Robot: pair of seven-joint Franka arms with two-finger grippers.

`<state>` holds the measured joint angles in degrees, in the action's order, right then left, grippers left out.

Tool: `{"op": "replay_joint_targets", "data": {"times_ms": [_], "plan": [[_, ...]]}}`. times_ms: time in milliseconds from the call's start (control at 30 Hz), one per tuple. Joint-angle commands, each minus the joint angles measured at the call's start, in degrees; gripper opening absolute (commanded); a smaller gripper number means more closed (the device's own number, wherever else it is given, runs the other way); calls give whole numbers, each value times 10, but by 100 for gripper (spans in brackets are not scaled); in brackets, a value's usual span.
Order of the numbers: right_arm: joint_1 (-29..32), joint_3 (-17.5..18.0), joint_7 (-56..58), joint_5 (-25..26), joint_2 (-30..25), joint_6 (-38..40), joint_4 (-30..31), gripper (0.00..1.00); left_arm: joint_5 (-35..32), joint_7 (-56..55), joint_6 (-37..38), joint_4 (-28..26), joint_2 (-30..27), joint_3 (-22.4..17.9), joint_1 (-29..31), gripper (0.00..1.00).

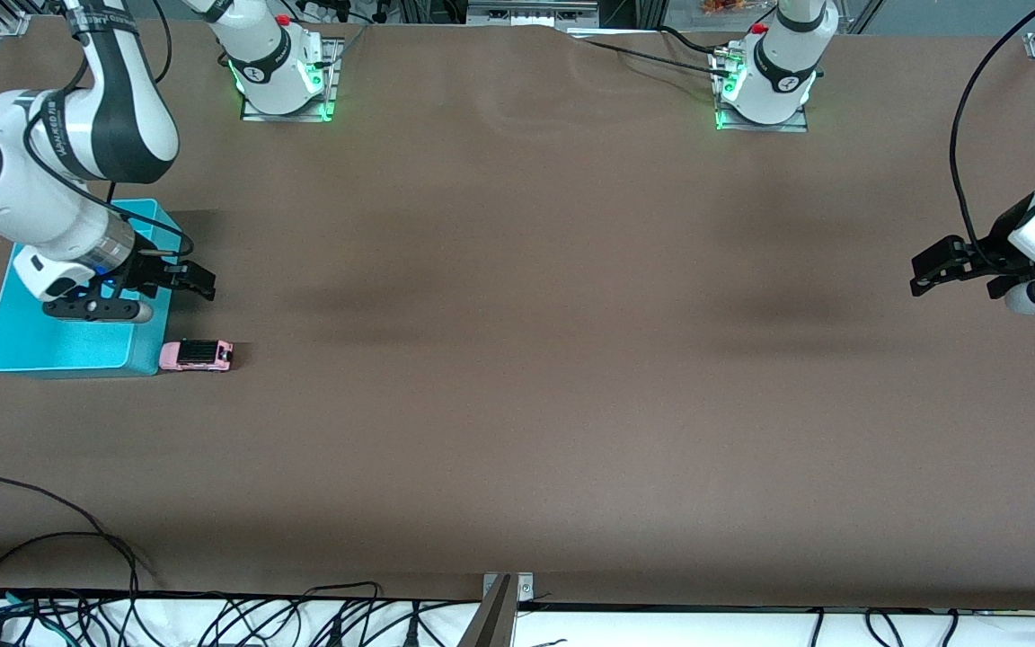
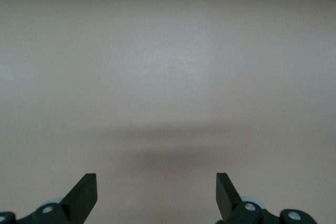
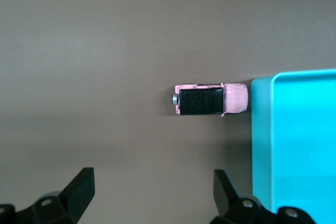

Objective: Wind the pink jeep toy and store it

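Sitting on the table [image 1: 517, 377], pink jeep toy [image 1: 197, 355] is just beside the turquoise bin [image 1: 32, 341]. We see the right gripper [image 1: 199, 280] wide open above the bin's edge, holding nothing. Left gripper [image 1: 940, 270] waits wide open, empty, over the left arm's end.

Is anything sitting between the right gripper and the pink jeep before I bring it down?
Nothing: in the right wrist view only bare brown table separates the open right gripper from the pink jeep toy, which sits against the turquoise bin.
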<state>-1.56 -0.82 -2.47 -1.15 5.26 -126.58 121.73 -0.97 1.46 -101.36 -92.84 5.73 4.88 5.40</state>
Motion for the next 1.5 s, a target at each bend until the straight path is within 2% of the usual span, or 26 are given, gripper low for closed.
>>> {"op": "replay_joint_targets", "data": {"times_ms": [0,133,300,534,834,1134,1468], "plan": [[7,-2,-5,-10,-17,-30,36,100,-3,5,2,3,-5,2,0,100],[9,-2,-18,-10,-10,-80,58,100,-3,5,2,3,-5,2,0,100],[9,-1,-148,-6,15,-117,61,100,-3,5,2,3,-4,2,0,100],[9,-1,-242,-9,37,-139,61,100,-3,5,2,4,-3,2,-1,100],[9,-2,-456,0,113,-183,60,100,-1,5,2,5,-4,3,-4,100],[19,-8,-515,2,121,-207,55,100,0,5,2,4,-4,3,-4,100],[33,-9,-580,1,150,-260,44,100,35,4,2,4,-3,1,1,100]]}}
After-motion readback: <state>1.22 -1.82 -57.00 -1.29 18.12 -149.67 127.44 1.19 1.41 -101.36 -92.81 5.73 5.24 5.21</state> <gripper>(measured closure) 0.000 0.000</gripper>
